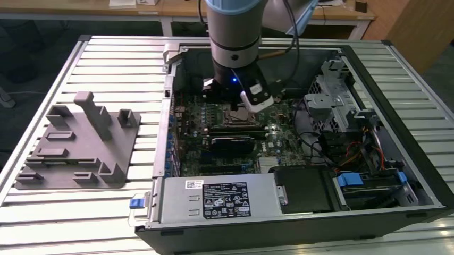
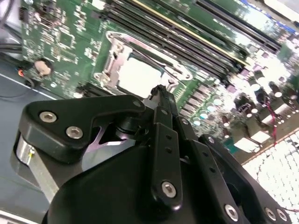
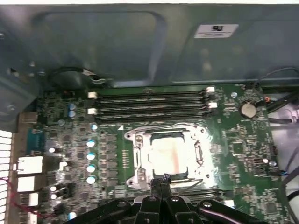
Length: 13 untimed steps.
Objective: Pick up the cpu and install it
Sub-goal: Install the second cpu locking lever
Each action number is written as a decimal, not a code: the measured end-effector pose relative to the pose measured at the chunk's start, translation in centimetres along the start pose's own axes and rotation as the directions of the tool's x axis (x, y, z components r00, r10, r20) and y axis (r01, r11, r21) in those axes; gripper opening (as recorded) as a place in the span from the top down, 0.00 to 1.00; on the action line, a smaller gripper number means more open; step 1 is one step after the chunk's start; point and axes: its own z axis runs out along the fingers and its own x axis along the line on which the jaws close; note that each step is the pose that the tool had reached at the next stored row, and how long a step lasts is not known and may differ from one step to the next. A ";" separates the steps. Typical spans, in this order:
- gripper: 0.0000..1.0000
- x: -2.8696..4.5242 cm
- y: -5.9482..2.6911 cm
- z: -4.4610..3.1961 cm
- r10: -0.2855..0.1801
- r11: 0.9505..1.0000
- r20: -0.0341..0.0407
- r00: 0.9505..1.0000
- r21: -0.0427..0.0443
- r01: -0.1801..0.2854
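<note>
The arm reaches down into an open computer case (image 1: 397,175) lying on a slatted table (image 1: 106,58), with the gripper (image 3: 161,179) hanging over the motherboard (image 1: 284,141) near the case's far wall. In both wrist views the fingers (image 2: 161,100) are pressed together with nothing between them, their tips just at the near edge of the socket (image 3: 140,158). The cpu (image 3: 167,155) lies flat inside that socket, its pale metal top showing within the metal frame, and it also shows in the second wrist view (image 2: 138,74). Memory slots (image 3: 152,106) run alongside the socket on the side toward the case wall. On the table, beside the case toward the exterior view's left, sits a grey holder block (image 1: 74,146).
</note>
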 end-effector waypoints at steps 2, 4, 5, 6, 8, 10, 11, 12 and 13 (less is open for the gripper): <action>0.89 -0.45 -0.02 0.03 0.000 1.000 0.000 1.000 0.000 0.000; 0.89 -0.85 -0.13 0.05 0.000 1.000 0.000 1.000 0.000 0.000; 0.89 -0.97 -0.22 0.04 0.000 1.000 0.000 1.000 0.000 0.000; 0.89 -1.02 -0.33 0.03 0.000 1.000 0.000 1.000 0.000 0.000; 0.89 -1.05 -0.54 0.00 0.000 1.000 0.000 1.000 0.000 0.000; 0.89 -1.06 -0.70 0.01 0.000 1.000 0.000 1.000 0.001 0.000; 0.89 -1.06 -0.78 0.04 0.000 1.000 0.000 1.000 0.002 0.000; 0.89 -1.06 -0.85 0.09 0.000 1.000 0.000 1.000 0.002 0.000; 0.89 -1.05 -0.93 0.17 0.000 1.000 0.000 1.000 0.002 0.000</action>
